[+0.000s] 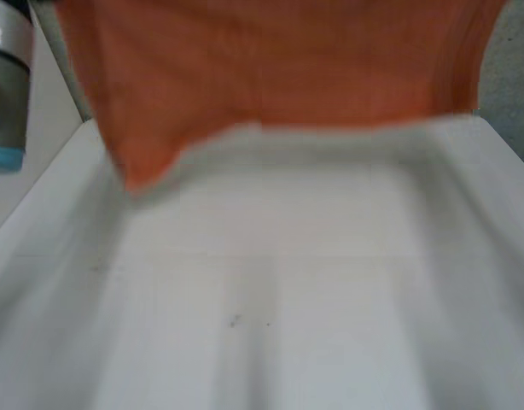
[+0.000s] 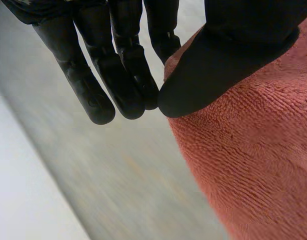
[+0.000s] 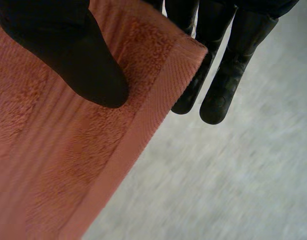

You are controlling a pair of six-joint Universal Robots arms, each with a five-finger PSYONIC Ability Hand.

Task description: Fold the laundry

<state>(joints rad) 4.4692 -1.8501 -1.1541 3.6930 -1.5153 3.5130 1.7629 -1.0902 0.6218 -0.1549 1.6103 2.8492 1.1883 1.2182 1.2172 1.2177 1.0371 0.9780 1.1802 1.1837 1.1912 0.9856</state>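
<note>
Towel pinched between thumb and fingers by left hand and right hand

White table, speckled grey wall beyond its far corner.

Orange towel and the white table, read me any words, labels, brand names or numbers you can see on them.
None: no word, label, brand, number or sign can be read here. The orange towel is plain terry with a woven border, the white table is unmarked, and the left hand and right hand pinching the towel carry no lettering.
</note>
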